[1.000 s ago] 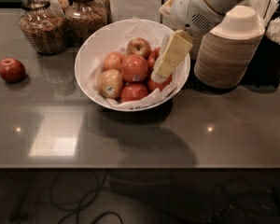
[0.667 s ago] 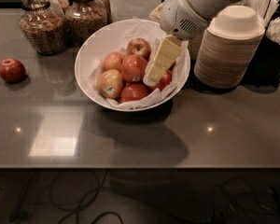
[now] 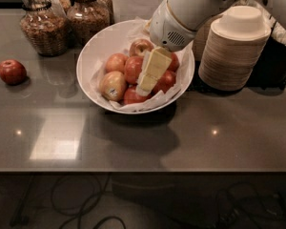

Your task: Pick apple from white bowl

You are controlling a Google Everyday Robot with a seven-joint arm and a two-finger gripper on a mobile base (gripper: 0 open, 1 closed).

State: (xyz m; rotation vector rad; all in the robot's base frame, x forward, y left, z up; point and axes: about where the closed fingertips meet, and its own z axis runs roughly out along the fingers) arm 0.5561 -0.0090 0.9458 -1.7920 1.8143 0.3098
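Observation:
The white bowl (image 3: 93, 51), wide and lined with crumpled white paper, stands at the middle of the dark counter and holds several apples. The red-orange apple (image 3: 132, 68) lies in the middle of the pile. My gripper (image 3: 145, 84) reaches down from the upper right into the bowl. Its pale yellow tip is right beside this apple, on its right side, and covers part of it. A paler yellow-blushed apple (image 3: 113, 85) lies at the front left of the pile, and another pale apple (image 3: 139, 46) lies at the back.
A small dark red apple (image 3: 11, 71) lies alone on the counter at the left. Two glass jars (image 3: 42, 25) stand behind the bowl at the left. A tall stack of beige disposable bowls (image 3: 234, 49) stands close on the right. The counter's front edge (image 3: 143, 171) runs across below.
My gripper has moved left and down, from the bowl's right rim to the middle of the apple pile. The apples and the bowl have not moved.

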